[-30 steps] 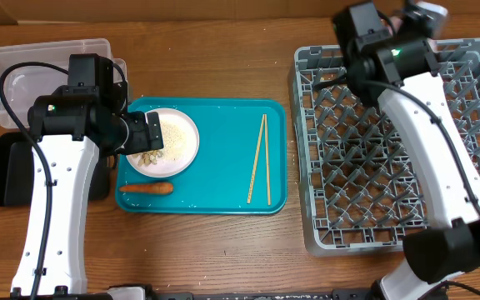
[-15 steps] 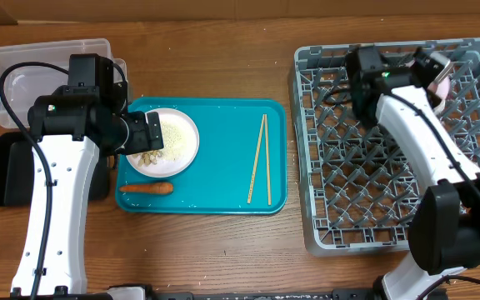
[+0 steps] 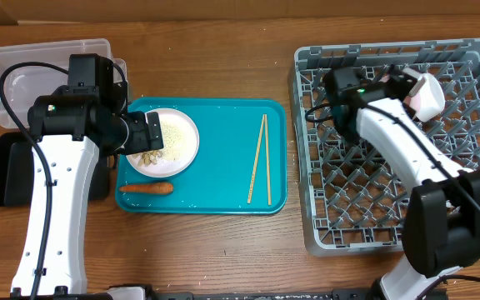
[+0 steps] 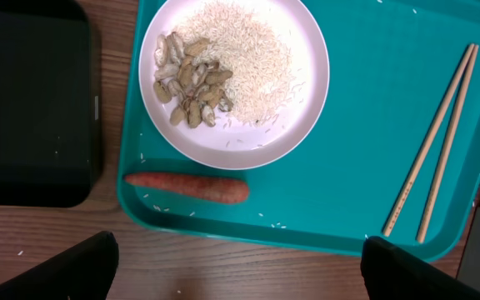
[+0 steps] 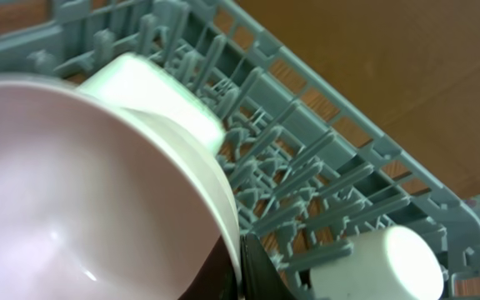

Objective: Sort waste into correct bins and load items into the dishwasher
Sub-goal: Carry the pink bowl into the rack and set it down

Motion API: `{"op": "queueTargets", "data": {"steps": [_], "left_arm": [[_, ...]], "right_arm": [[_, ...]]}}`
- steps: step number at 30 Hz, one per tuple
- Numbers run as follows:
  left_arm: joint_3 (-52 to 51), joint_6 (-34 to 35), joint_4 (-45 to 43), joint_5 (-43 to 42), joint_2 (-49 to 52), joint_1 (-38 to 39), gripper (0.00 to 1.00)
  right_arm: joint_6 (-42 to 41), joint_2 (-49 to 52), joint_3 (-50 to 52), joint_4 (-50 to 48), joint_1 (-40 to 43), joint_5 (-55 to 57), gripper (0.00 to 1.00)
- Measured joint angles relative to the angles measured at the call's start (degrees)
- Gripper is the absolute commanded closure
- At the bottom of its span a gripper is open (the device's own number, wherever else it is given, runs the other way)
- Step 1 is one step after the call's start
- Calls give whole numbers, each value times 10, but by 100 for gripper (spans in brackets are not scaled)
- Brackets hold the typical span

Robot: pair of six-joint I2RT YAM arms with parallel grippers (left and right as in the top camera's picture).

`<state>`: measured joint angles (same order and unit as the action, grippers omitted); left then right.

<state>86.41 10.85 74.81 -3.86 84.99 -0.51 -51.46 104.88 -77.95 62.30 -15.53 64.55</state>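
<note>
My right gripper is shut on the rim of a white bowl, held tilted over the far part of the grey dishwasher rack. In the right wrist view the dark fingers pinch the bowl wall, and a small white cup lies on the rack lattice. My left gripper is open and empty, above the white plate of rice and scraps. An orange carrot stick and two chopsticks lie on the teal tray.
A clear tub stands at the far left, with a black tray just in front of it. The teal tray sits between these bins and the rack. My left arm partly covers the tub and the black tray.
My right arm has brought the bowl down from the rack's far edge to lower over the rack. The left arm has stayed still.
</note>
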Motion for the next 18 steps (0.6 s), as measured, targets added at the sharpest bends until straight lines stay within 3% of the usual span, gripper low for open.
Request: {"op": "queueTargets", "data": {"steps": [11, 18], "left_arm": [[0, 0, 0, 0, 0, 0, 5], [0, 0, 0, 0, 0, 0, 4]], "right_arm": [[-3, 9, 1, 43, -14, 64, 96], [3, 12, 1, 17, -13, 108, 96]]}}
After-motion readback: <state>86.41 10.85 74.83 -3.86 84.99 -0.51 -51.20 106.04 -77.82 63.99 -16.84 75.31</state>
